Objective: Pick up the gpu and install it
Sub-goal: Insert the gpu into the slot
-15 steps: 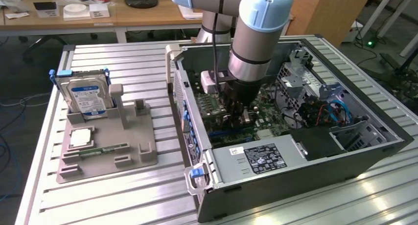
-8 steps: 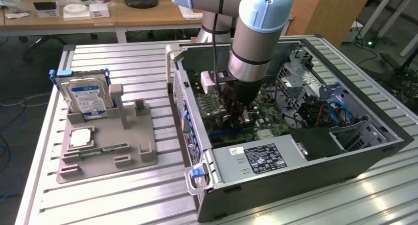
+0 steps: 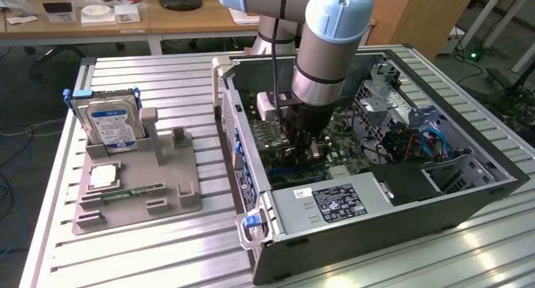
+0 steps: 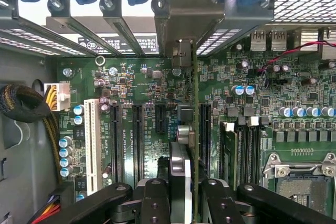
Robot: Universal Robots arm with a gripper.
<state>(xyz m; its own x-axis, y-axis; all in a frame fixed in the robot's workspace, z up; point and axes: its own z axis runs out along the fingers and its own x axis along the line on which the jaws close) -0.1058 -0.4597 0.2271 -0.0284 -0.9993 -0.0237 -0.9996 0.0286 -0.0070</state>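
Holding the gpu (image 4: 181, 182) edge-on between my closed fingers (image 4: 152, 203), my gripper (image 3: 302, 151) reaches down inside the open computer case (image 3: 468, 194). The card stands upright over the motherboard (image 4: 136, 87), among its black expansion slots (image 4: 137, 135), with the silver bracket (image 4: 189, 9) at the rear slot openings. On the grey fixture tray (image 3: 167, 181) outside stands a hard drive (image 3: 113, 125).

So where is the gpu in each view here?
Exterior view: the gpu hangs edge-on under the gripper, inside the open computer case, over the motherboard.
Wrist view: the gpu stands edge-on between the gripper's fingers, its bracket reaching the rear slot openings.
Shared landmark: the green motherboard.
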